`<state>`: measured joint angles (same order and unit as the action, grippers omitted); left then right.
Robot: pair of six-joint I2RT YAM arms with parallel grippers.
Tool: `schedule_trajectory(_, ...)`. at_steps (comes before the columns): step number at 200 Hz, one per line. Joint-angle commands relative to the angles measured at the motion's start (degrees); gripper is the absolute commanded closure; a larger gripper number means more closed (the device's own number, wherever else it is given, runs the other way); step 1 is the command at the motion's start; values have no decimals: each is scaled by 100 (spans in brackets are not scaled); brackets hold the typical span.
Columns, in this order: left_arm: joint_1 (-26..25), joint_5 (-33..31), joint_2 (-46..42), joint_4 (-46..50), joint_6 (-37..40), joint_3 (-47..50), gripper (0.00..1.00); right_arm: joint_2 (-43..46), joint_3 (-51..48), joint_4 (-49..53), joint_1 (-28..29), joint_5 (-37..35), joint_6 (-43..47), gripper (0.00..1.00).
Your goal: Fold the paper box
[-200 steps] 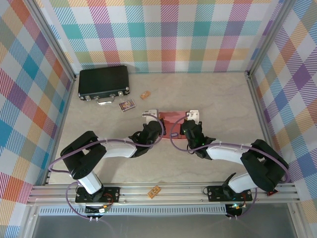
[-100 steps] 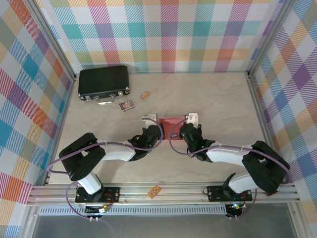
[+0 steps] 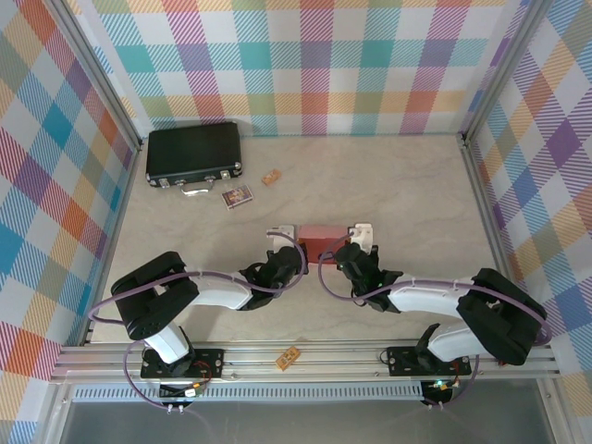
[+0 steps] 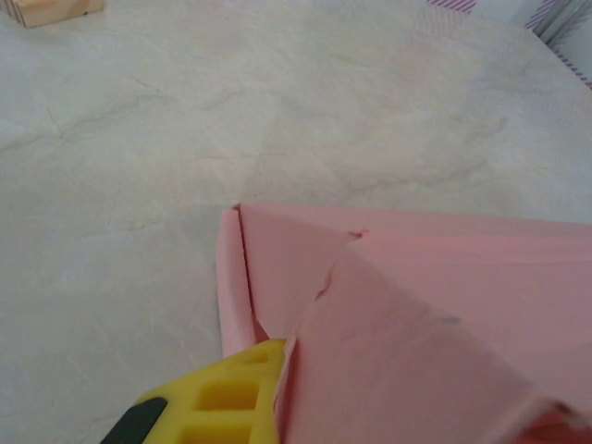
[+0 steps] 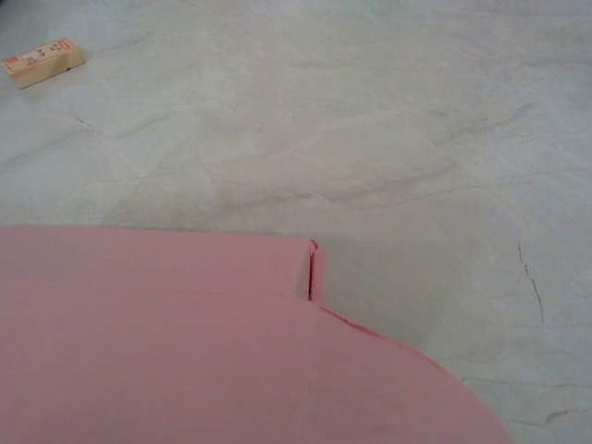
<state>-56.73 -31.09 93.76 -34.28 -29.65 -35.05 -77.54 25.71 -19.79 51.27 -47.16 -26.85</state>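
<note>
Paper box (image 3: 322, 238) held by left tool (image 3: 292, 239) and right tool (image 3: 352, 239), arms converging.

A pale marbled table (image 3: 416, 185) carries a black case (image 3: 193, 153) at far left, a small card (image 3: 237, 195), a wooden block (image 3: 271, 177) and, near centre, the pink paper box (image 3: 324, 234).

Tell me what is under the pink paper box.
Pale marbled table shows beyond the paper box. A yellow finger of the left tool shows at its near edge. Whatever lies beneath the card itself is covered.
</note>
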Motion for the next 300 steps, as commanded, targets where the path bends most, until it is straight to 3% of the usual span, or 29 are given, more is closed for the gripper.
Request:
schedule_trajectory(1,-110,-116,-90,6,-164,175,87,80,-145,348,152,-154,-388,98)
schedule_trajectory(111,-260,-220,-210,5,-429,523,85,337,-330,1178,406,-349,-1031,90)
schedule_trajectory(191,-260,-485,-674,397,-530,813,85,826,-251,2178,437,-301,-1482,64)
schedule_trajectory(246,-260,-1367,-1259,1662,-693,733,82,1532,-387,3516,436,-397,-2240,53)
schedule_trajectory(300,-213,-2918,-1503,4432,-1609,-210,81,2076,-283,5110,159,-547,-3705,51)
